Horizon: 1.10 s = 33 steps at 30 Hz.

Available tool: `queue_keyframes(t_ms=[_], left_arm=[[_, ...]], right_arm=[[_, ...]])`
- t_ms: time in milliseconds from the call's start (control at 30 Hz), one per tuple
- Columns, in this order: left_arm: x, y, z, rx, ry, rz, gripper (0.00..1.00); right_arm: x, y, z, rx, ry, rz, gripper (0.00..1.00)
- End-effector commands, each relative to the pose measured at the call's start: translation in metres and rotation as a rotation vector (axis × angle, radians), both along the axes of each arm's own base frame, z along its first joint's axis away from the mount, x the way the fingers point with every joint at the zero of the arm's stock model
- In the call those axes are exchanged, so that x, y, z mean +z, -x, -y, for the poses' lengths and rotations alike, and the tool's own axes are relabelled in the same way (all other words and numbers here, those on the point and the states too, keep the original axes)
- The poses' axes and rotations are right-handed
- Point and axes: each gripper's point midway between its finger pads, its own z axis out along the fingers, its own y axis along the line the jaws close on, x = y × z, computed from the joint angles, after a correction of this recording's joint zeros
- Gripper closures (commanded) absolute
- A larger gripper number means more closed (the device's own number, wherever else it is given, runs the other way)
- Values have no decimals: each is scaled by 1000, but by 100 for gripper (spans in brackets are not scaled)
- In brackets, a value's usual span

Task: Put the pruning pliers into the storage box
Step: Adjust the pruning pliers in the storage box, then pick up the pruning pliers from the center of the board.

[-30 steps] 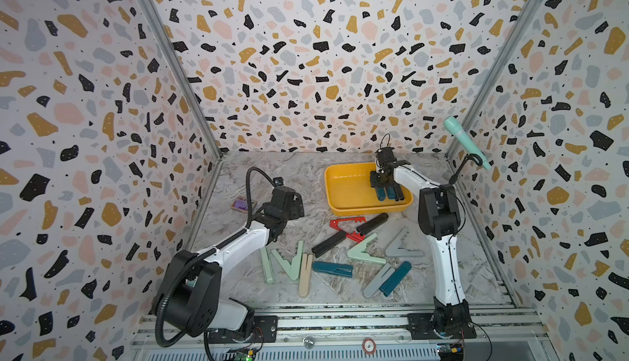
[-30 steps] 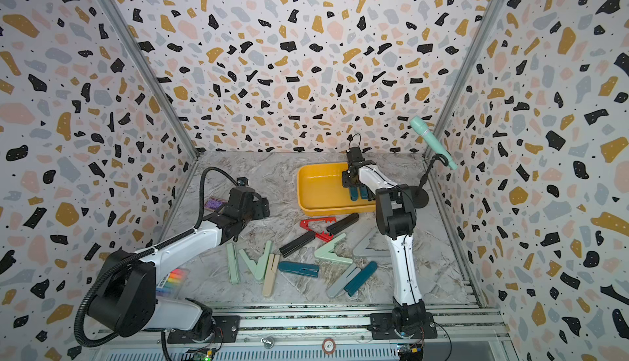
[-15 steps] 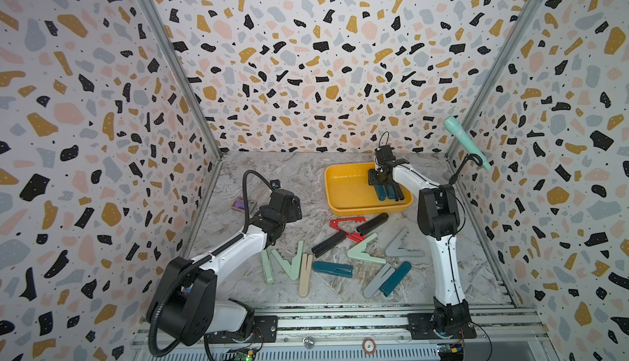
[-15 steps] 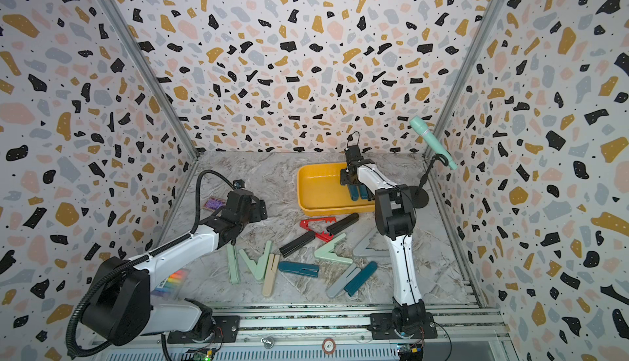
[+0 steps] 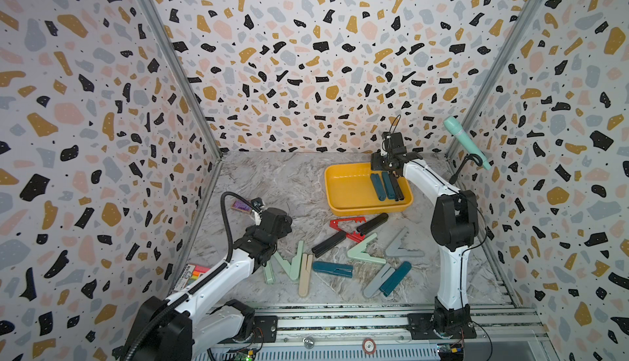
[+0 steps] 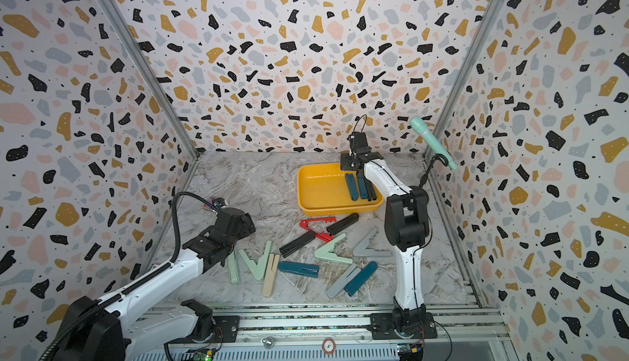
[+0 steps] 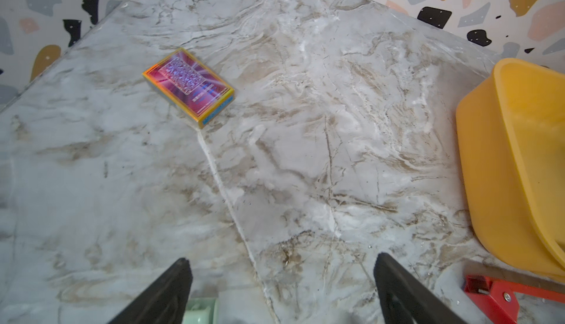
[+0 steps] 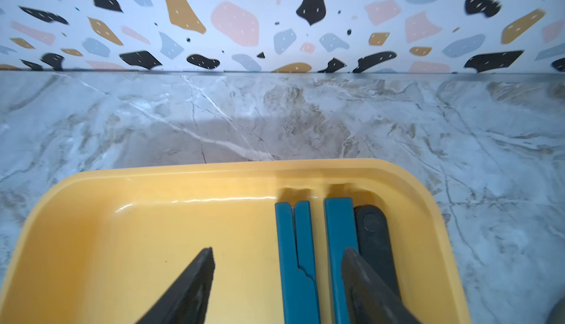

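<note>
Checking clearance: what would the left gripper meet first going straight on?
The left gripper would likely meet bare table first, between the card box and the tray; depth is unclear.

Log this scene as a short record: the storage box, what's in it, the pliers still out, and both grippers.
storage box: yellow, toward the far right of the table
inside it: two dark teal pliers and one black pliers, side by side
loose pliers: eleven, scattered on the table on the box's near side
left gripper: jaws open, over one end of a mint pliers
right gripper: jaws open above the box, holding nothing
</note>
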Motion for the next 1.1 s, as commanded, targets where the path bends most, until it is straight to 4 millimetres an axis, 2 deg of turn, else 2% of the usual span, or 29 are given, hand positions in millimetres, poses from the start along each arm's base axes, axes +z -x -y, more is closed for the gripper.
queue_keyframes(t_ms=[0, 133, 233, 367, 533, 833, 1067], left_arm=[[-20, 22, -12, 98, 48, -34, 10], [-36, 38, -10, 116, 69, -77, 18], [-41, 48, -10, 136, 55, -87, 20], [-48, 60, -15, 168, 50, -95, 22], [-53, 69, -17, 164, 46, -109, 26], [-73, 85, -18, 155, 51, -158, 39], [-79, 89, -18, 140, 46, -168, 43]], right_arm=[[26, 7, -1, 17, -13, 62, 31], [28, 14, 2, 29, -24, 70, 30], [29, 17, 10, 23, -52, 83, 21], [38, 23, 22, 3, -56, 130, 19], [42, 29, 33, -7, -45, 150, 19], [39, 39, 66, -64, -42, 151, 18], [39, 41, 72, -74, -43, 149, 18]])
